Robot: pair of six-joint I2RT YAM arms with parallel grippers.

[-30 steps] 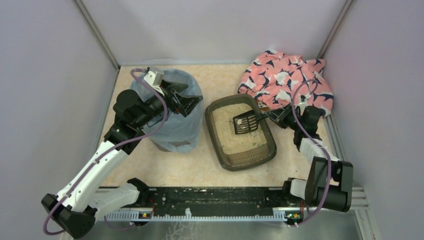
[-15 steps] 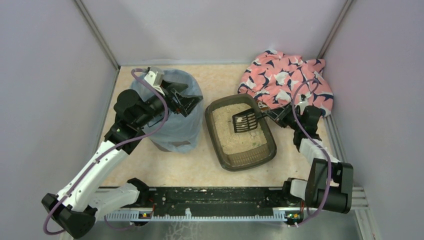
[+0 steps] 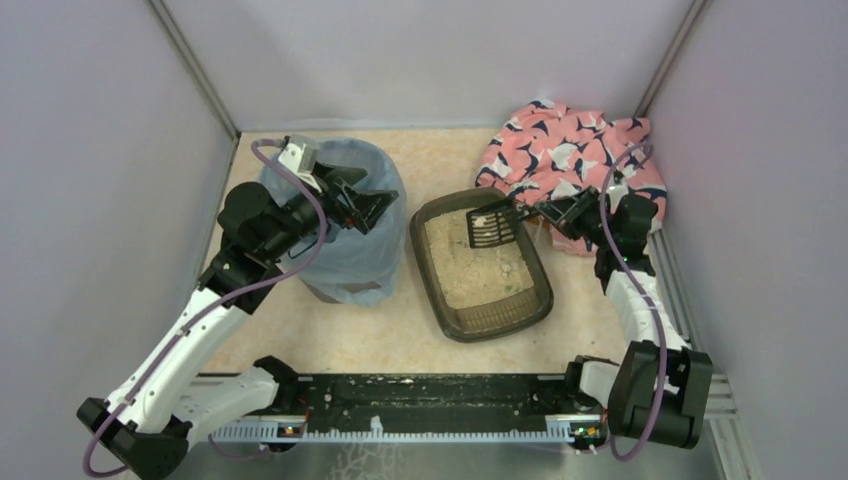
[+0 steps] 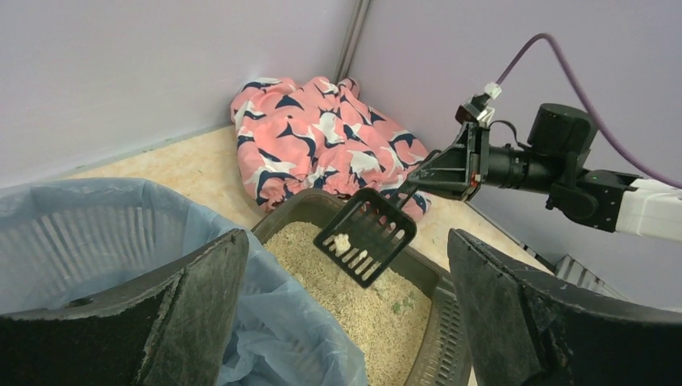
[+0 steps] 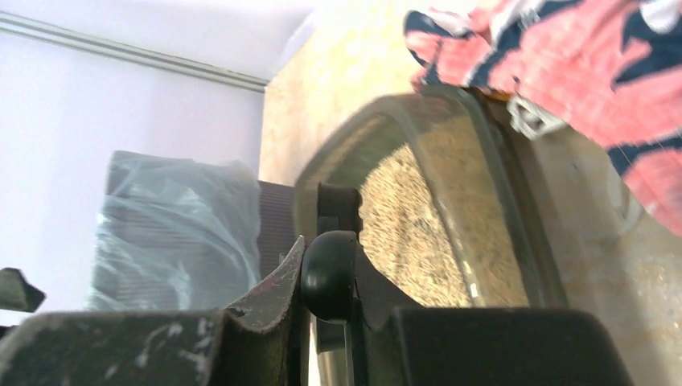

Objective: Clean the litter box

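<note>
The litter box [image 3: 497,322] lies between the blue-bagged bin [image 3: 350,270] and a pink patterned cloth [image 3: 570,150]. Its long axis runs near to far, with the far end angled slightly left. The right gripper [image 3: 553,213] clamps the black scoop [image 3: 490,230] above that far end. The left gripper [image 3: 380,208] gapes wide over the bin.

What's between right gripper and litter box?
The small black slotted plastic scoop, carrying pale clumps and clamped by its handle in the right gripper, hangs over the far end of the shallow dark brown litter box. Clearest in left wrist view.
</note>
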